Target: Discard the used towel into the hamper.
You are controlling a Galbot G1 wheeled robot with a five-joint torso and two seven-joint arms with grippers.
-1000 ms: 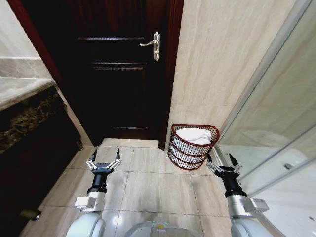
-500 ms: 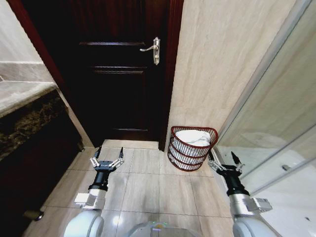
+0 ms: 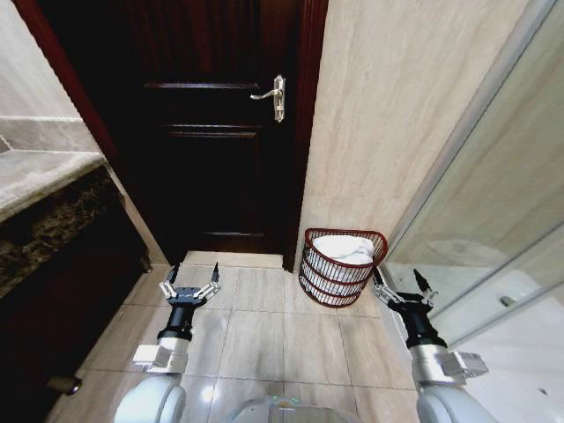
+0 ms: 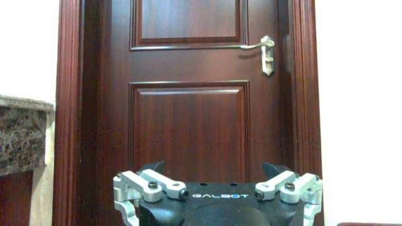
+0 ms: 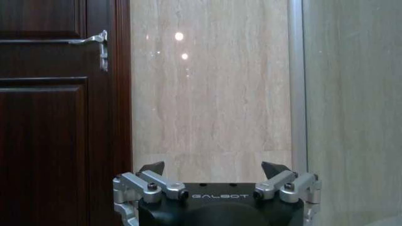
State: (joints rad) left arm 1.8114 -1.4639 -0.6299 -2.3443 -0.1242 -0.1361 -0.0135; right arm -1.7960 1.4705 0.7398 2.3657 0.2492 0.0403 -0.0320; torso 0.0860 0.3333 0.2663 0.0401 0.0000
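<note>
At about nine o'clock in my head view runs a dark stone counter [image 3: 48, 225], which plays no part in this step. My left gripper [image 3: 191, 286] hangs low at seven o'clock over the tiled floor [image 3: 264, 326], its fingers spread wide and holding nothing. Straight ahead at twelve o'clock is the dark wooden door [image 3: 216, 132] with its metal handle [image 3: 275, 95]; my left wrist view faces that door squarely, with my gripper's open tips at the near edge.

Right of the door frame, at about five o'clock from the picture's middle, the hamper [image 3: 342, 265] stands on the floor against the pale wall [image 3: 397, 115]. The white towel [image 3: 344, 248] lies inside it, bunched below the rim. My right gripper [image 3: 402, 289] hovers just beside the hamper, on its right and a little nearer to me, fingers splayed open and empty. Further right, at three o'clock, is the glass shower partition [image 3: 493, 229].

As I judge it, the discarding is done: the towel sits in the hamper and both my grippers are free. What is left calls for little more than keeping my right gripper clear of the wire rim.
</note>
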